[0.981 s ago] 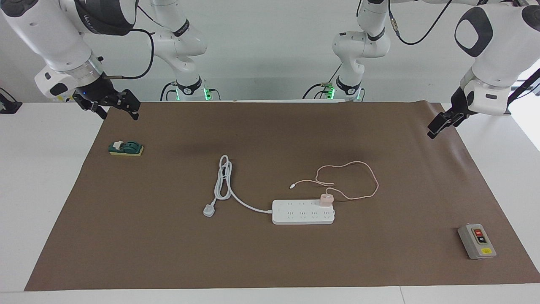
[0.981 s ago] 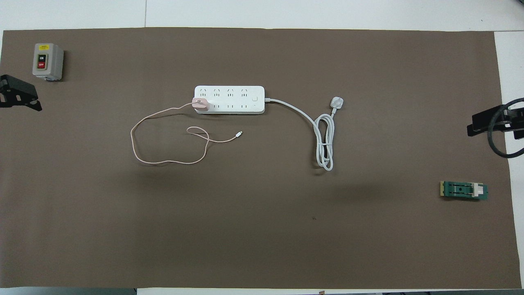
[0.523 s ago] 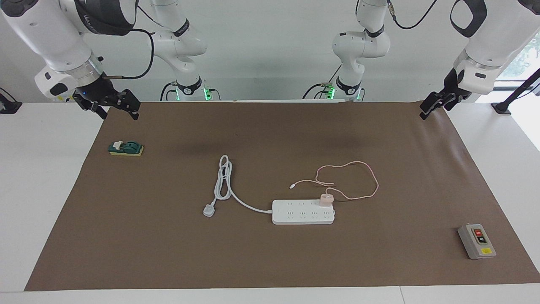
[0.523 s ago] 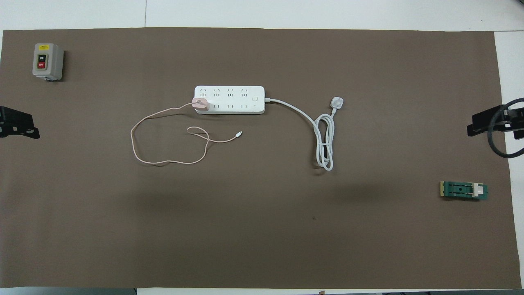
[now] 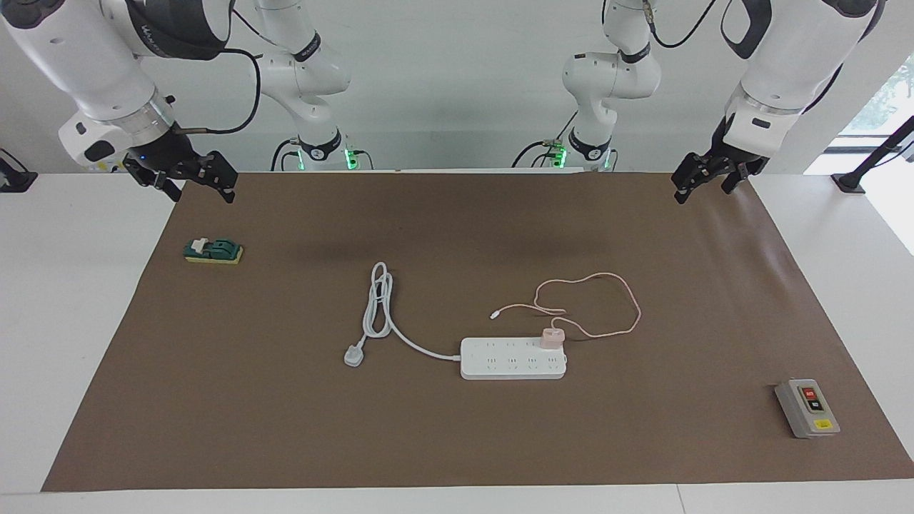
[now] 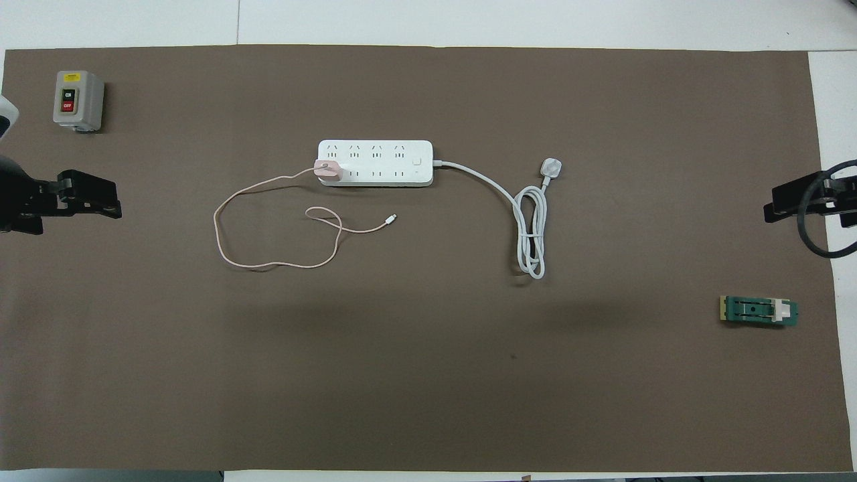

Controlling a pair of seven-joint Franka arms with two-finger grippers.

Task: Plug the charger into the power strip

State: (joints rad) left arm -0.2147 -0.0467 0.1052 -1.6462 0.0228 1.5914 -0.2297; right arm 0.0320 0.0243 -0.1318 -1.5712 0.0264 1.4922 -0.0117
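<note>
Facing view: your charger (image 5: 552, 337) stands upright on the power strip (image 5: 513, 358), at the end of the row of sockets nearer the robots, toward the left arm's end of the table. It looks seated in a socket, though its prongs are hidden, so judge the plugging step as done or nearly so. Its pink cable (image 5: 607, 300) loops loosely on the brown mat (image 5: 285, 400), nearer the robots than the strip. The left gripper (image 5: 703, 178) hangs in the air over the mat's robot-side edge, fingers spread wide and holding nothing. The right gripper (image 5: 187, 177) hangs over the mat's corner at the right arm's end, also wide open and empty; that arm waits. A green terminal block (image 5: 213, 250) and a grey switch box (image 5: 807, 407) lie well apart from the strip.

Overhead view: the charger (image 6: 328, 170) covers the end socket of the power strip (image 6: 375, 163), with the cable (image 6: 268, 227) trailing off it. The strip's white cord (image 6: 529, 227) ends in its unplugged three-pin plug (image 6: 551, 166). The left gripper (image 6: 80, 203) shows at the mat's edge, the right gripper (image 6: 797, 201) at the other.

If anything remains, you need only confirm the adapter sits flush; otherwise leave both arms clear.
</note>
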